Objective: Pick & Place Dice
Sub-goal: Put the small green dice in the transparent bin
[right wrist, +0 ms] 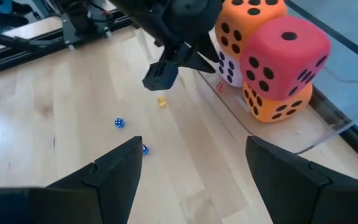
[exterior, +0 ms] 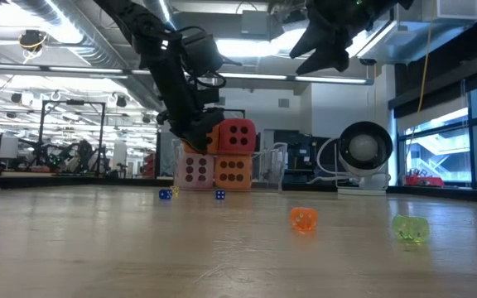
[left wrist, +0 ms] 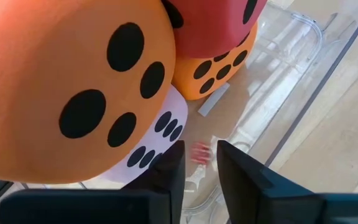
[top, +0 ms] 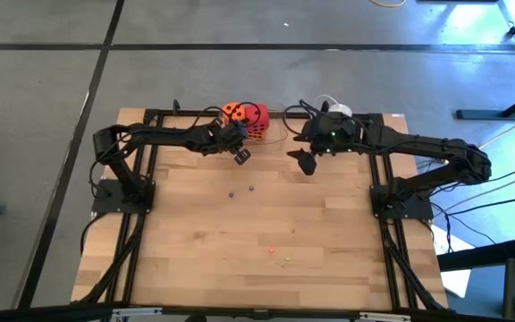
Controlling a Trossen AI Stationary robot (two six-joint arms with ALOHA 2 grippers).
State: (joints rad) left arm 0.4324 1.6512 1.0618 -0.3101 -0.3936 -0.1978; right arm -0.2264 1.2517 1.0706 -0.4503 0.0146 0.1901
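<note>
Up close in our left wrist view sits an orange die [left wrist: 73, 87], stacked with the other dice [exterior: 219, 153] in a clear tray [right wrist: 303, 134] at the table's far edge. They look light and squashy, so we'd pinch opposite flat faces. Left gripper [top: 241, 155] nearly closed, empty; right gripper [top: 306, 162] wide open, empty.

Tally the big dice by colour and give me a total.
Orange dice: 2, one on top, one at the bottom
Red die: 1
Pale pink die: 1
Total: 4, stacked two on two in the clear tray.
</note>
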